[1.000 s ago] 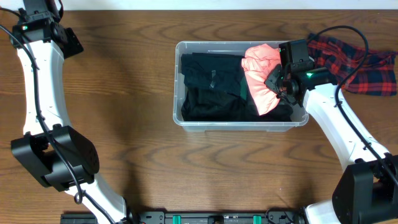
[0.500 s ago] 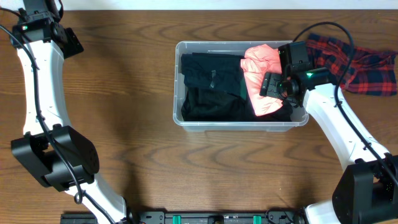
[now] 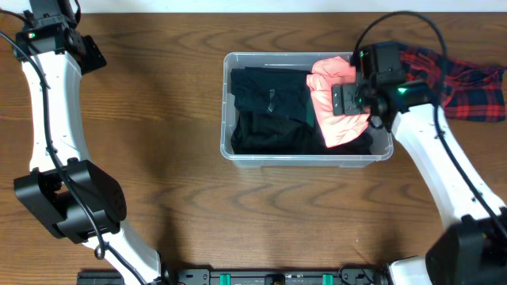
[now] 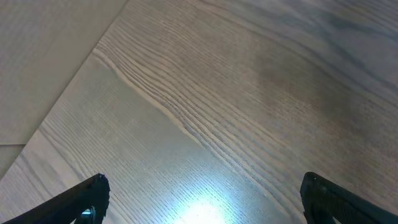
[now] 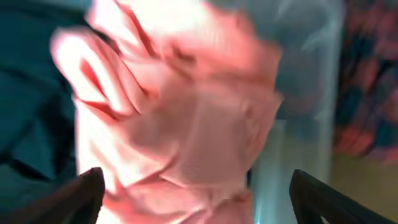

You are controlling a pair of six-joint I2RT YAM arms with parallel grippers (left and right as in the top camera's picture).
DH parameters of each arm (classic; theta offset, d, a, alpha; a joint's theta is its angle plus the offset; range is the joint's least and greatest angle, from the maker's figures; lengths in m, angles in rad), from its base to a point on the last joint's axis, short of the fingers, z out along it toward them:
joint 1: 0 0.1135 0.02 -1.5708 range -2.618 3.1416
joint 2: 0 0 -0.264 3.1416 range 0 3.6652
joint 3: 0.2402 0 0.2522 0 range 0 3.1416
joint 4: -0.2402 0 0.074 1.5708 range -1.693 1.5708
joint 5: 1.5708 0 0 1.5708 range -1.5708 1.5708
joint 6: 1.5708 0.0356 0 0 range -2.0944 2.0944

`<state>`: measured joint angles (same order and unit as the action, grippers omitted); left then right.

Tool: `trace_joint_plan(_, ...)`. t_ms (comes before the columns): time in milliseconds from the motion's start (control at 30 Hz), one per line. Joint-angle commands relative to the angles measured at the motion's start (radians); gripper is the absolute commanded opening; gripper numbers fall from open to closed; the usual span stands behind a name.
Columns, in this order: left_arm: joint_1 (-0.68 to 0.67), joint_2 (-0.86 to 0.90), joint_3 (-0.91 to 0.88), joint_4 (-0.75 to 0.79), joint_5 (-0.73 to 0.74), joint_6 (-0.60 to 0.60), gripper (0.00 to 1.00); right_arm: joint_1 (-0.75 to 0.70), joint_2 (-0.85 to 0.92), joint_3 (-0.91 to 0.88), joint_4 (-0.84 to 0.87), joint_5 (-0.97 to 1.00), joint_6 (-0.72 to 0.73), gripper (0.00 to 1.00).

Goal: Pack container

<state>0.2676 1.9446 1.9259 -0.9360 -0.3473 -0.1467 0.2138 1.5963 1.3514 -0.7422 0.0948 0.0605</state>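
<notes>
Nearest the robot's base the brown wood-grain tabletop [image 3: 158,198] is bare. Past it, right of centre, sits the large clear rectangular plastic container [image 3: 301,159], its long side facing the robot.

Inside it, folded black clothing [image 3: 269,111] fills the left and middle. A crumpled coral-pink garment [image 3: 339,128] lies at the right end. I cannot tell whether the far edge of this garment overhangs the rim.

The right gripper [image 5: 199,202] hangs directly over the pink cloth with its fingers spread wide and nothing between them. I judge that this piece is dropped in but not yet tucked.

Further back, on the tabletop just beyond the container's right end, lies a red-and-black plaid cloth [image 3: 471,79], still unpacked. At the far left corner the left gripper [image 4: 205,199] is parked above bare wood, jaws fully apart and empty.

The next move calls for the right arm to stay at the pink garment and close its gripper. It should then press the garment down into the container's right end.

The count is one container, one pile of black clothing that I cannot split into pieces, one pink garment, one plaid cloth and two grippers.
</notes>
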Motion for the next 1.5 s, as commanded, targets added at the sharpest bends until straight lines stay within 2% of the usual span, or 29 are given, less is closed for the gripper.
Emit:
trace_joint_plan(0, 0.002, 0.005, 0.0, -0.003, -0.013, -0.001, 0.98, 0.008, -0.068, 0.047, 0.009, 0.007, -0.066, 0.85)
trace_joint_plan(67, 0.002, 0.005, 0.0, -0.003, -0.013, -0.001, 0.98, 0.009, -0.082, 0.047, 0.025, 0.006, -0.066, 0.66)
trace_joint_plan(100, 0.002, 0.005, 0.0, -0.003, -0.013, -0.001, 0.98, 0.009, -0.083, 0.047, 0.032, 0.006, -0.066, 0.45)
trace_joint_plan(200, 0.002, 0.005, 0.0, -0.003, -0.013, -0.001, 0.98, 0.009, -0.073, 0.047, 0.034, 0.005, -0.066, 0.1)
trace_joint_plan(233, 0.002, 0.005, 0.0, -0.003, -0.013, -0.001, 0.98, 0.009, -0.068, 0.046, 0.029, 0.005, -0.066, 0.01)
trace_joint_plan(733, 0.002, 0.005, 0.0, -0.003, -0.013, -0.001, 0.98, 0.008, 0.079, 0.033, -0.145, 0.008, -0.066, 0.01)
trace_joint_plan(900, 0.002, 0.005, 0.0, -0.003, -0.013, -0.001, 0.98, 0.006, 0.156, 0.033, -0.214, 0.103, -0.059, 0.01)
trace_joint_plan(1200, 0.002, 0.005, 0.0, -0.003, -0.013, -0.001, 0.98, -0.014, 0.309, 0.032, -0.195, 0.136, -0.032, 0.01)
trace_joint_plan(1467, 0.002, 0.005, 0.0, -0.003, -0.013, -0.001, 0.98, -0.014, 0.248, 0.077, -0.201, 0.136, -0.032, 0.01)
